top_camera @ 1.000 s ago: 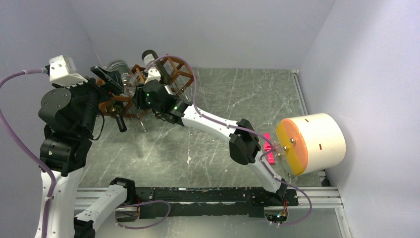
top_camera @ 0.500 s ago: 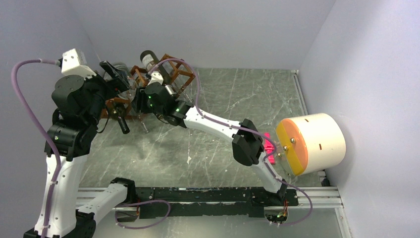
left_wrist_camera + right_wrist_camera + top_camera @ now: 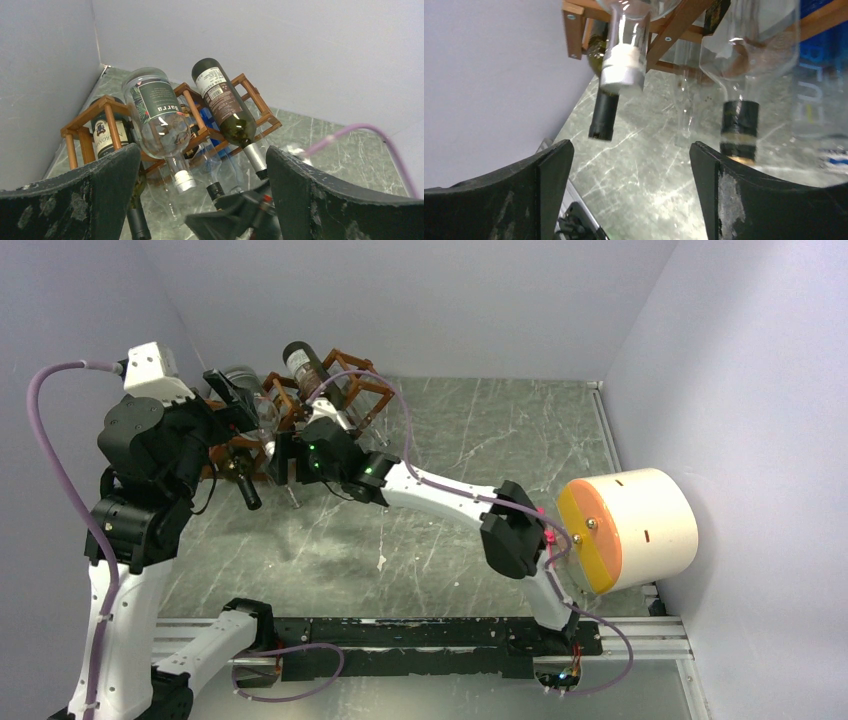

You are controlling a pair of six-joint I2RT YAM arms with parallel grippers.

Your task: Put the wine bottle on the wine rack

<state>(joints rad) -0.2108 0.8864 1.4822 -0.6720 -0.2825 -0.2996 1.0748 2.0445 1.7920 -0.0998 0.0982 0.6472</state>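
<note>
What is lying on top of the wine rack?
Two bottles lie on the wine rack: a clear bottle with a green label and a dark green bottle, necks tilted down. They cover most of the cells beneath.

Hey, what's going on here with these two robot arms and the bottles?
Two robot arms are loading a reddish-brown wooden lattice wine rack in the far left corner. Several bottles rest in it, necks pointing out, among them a dark green bottle and a clear glass bottle with a green label. The right gripper sits just before the necks with jaws open, holding nothing. The left gripper hovers further back, jaws open.
</note>
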